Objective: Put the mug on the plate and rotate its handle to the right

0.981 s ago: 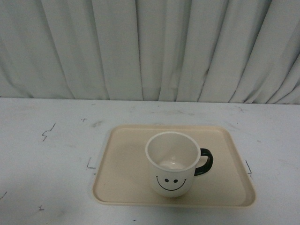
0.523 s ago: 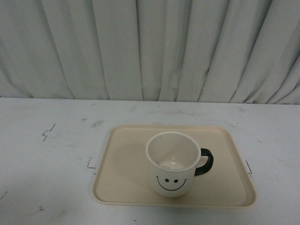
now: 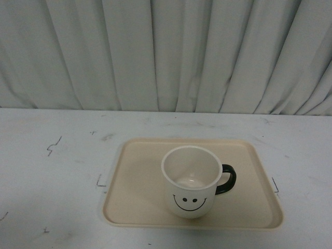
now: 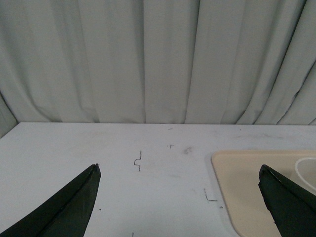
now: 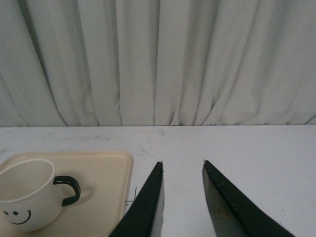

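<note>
Mug (image 3: 190,182) stands upright on the plate (image 3: 136,171), toward its near edge, smiley facing the robot and the handle (image 3: 227,179) pointing to the robot's right, so the task looks done or nearly so. Neither arm shows in the front view. The left gripper (image 4: 180,197) has its jaws spread wide and holds nothing; the plate's corner lies off its right jaw, with the mug's rim just showing there. The right gripper (image 5: 181,197) has its jaws only narrowly parted and is also empty; the mug (image 5: 27,194) sits well off to its left, the handle (image 5: 68,190) turned toward it, and bare table (image 5: 256,163) lies ahead of its tips. The main risk from here is needless contact: if either arm swings inward across the plate, a jaw could clip the handle and spin the mug off its heading, or nudge the light plate itself. The mug's closeness to the near rim also leaves little room if it gets pushed toward the robot.
</note>
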`<state>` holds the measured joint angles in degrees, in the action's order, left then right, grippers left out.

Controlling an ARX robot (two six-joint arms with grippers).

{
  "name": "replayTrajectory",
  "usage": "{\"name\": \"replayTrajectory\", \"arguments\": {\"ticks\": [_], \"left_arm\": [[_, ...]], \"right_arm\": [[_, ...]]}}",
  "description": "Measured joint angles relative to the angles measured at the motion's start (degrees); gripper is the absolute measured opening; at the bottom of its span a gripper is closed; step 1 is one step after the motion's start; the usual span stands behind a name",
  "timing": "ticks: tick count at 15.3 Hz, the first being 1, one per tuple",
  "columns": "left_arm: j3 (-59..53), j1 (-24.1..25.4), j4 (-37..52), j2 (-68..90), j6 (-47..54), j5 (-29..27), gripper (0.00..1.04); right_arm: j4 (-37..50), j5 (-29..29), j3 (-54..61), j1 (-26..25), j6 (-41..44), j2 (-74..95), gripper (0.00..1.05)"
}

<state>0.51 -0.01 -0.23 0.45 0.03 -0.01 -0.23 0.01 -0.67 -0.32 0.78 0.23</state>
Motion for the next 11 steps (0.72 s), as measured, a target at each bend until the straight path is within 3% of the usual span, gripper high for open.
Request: {"name": "replayTrajectory", "arguments": {"ticks": [4, 11], "left_arm": [[0.00, 0.00, 0.00, 0.00, -0.02, 0.00, 0.98], [0.00, 0.00, 0.02, 0.00, 0.00, 0.00, 0.98]], "right_arm": [[0.00, 0.00, 0.00, 0.00, -0.02, 0.00, 0.71], [0.00, -0.02, 0.00, 0.00, -0.02, 0.00, 0.99]]}}
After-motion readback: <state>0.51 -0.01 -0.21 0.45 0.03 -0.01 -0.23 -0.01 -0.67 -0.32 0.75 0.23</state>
